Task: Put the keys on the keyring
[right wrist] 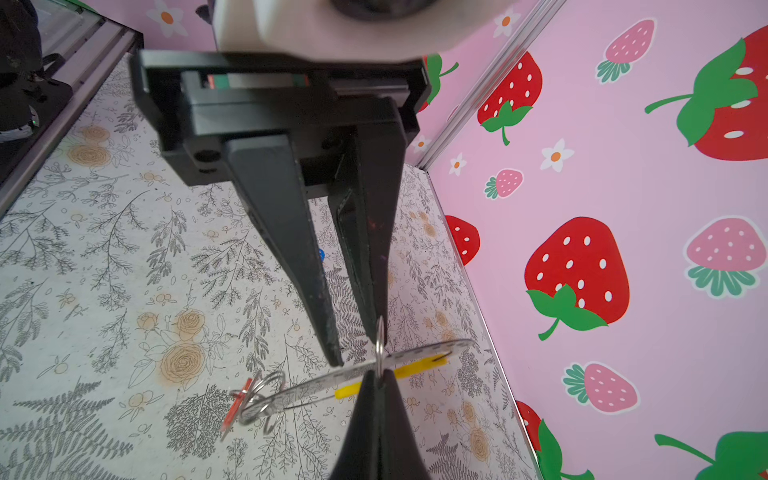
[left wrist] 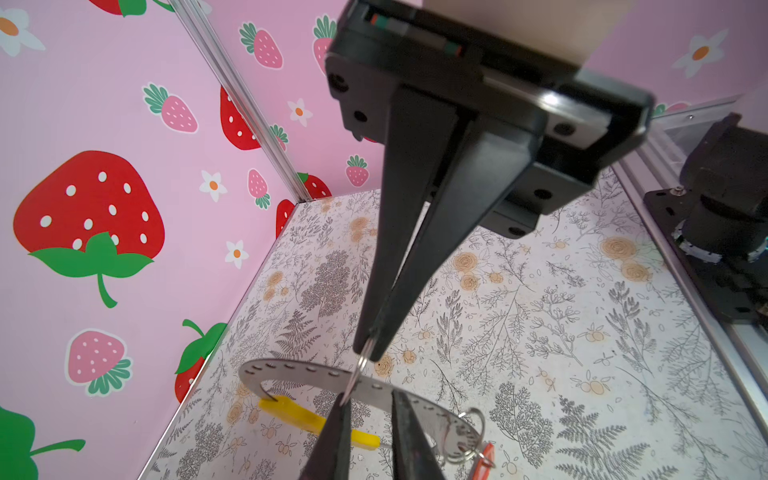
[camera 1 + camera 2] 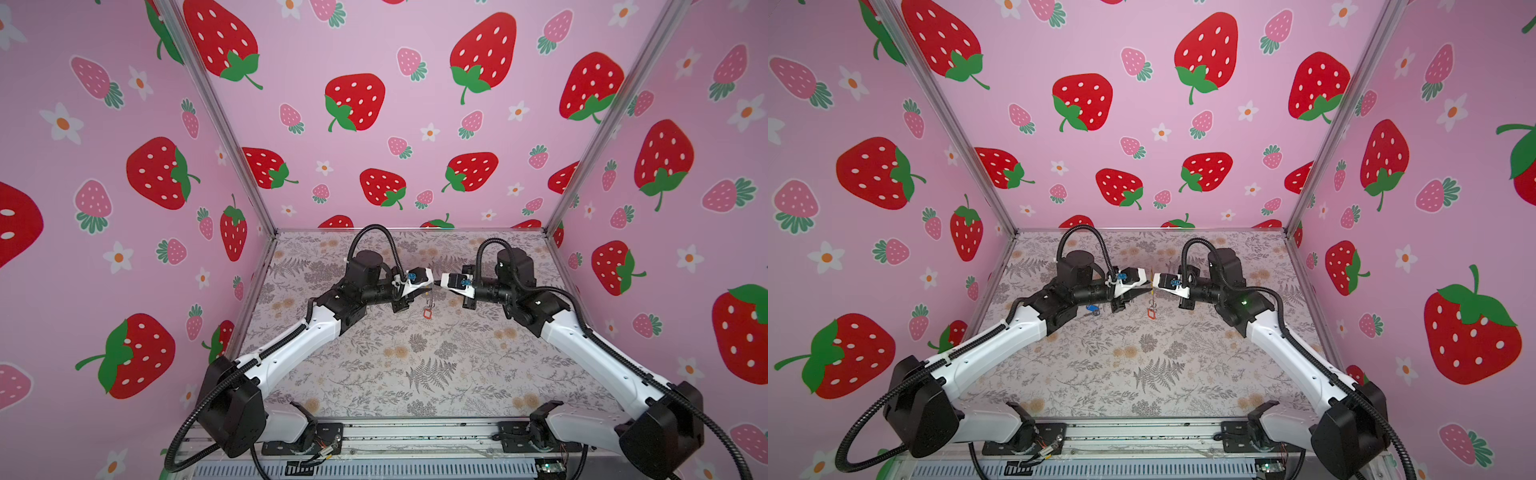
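Observation:
The keyring (image 2: 291, 369) hangs in the air over the table's middle: a grey band with its yellow segment (image 2: 307, 419) unhooked. My left gripper (image 2: 370, 397) is part open at the band, jaws slightly apart across it. My right gripper (image 1: 376, 380) faces it tip to tip, shut on a small metal ring (image 1: 379, 343) that loops round the band. One key's red tag (image 3: 427, 312) and rings dangle from the hoop's low end; its blade is not clear. The blue-tagged key (image 3: 1092, 308) lies on the table under my left arm.
Pink strawberry walls close the floral table (image 3: 415, 374) on three sides, with metal posts at the back corners. A metal rail (image 3: 415, 432) carrying both arm bases runs along the front edge.

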Action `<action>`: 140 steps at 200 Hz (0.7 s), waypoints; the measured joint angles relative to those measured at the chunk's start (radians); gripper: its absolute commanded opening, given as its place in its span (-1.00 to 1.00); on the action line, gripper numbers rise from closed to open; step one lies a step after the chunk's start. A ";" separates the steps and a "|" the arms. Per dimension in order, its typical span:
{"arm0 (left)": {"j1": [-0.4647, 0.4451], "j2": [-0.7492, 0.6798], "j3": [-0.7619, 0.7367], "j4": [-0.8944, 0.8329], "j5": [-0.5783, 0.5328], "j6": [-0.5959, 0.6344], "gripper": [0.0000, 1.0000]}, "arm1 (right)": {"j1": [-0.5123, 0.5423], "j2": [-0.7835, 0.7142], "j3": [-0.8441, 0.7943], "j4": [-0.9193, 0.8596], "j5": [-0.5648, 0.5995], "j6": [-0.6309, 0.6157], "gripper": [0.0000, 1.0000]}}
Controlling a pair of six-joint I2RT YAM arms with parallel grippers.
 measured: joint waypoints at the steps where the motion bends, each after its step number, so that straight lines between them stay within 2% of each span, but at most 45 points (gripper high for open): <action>1: 0.000 0.000 0.000 0.000 0.000 -0.002 -0.58 | 0.000 0.000 -0.001 0.001 0.000 0.000 -1.00; 75: 0.005 0.001 0.013 -0.005 0.018 -0.014 -0.57 | 0.000 -0.040 -0.097 0.100 0.020 -0.035 -1.00; 140: 0.004 0.003 0.016 -0.008 0.030 -0.005 -0.57 | 0.000 -0.050 -0.100 0.136 0.021 -0.055 -1.00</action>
